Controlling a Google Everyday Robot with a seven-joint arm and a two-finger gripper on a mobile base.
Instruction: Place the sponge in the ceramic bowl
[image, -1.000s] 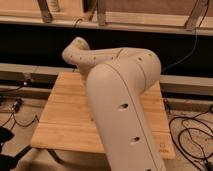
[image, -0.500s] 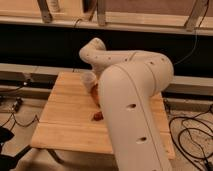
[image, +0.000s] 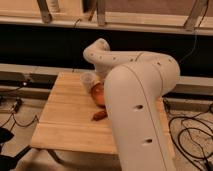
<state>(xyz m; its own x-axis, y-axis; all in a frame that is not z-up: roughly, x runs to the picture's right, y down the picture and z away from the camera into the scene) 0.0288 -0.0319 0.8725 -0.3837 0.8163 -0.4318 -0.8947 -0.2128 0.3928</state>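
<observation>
In the camera view, we see the ceramic bowl (image: 98, 95) as a glossy orange curve on the wooden table (image: 65, 120), mostly hidden behind the white arm (image: 135, 100). The sponge we cannot make out. The gripper (image: 89, 80) is out of sight behind the arm; whether it grips anything, we cannot tell. A second ago the arm hid the bowl and the reddish-brown item (image: 100, 115); now both show.

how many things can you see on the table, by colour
orange: 1, the ceramic bowl, partly hidden
reddish-brown: 1, small elongated item
pale grey: 1, rounded thing beside the bowl, unidentifiable
total: 3
gripper: out of sight behind the arm
</observation>
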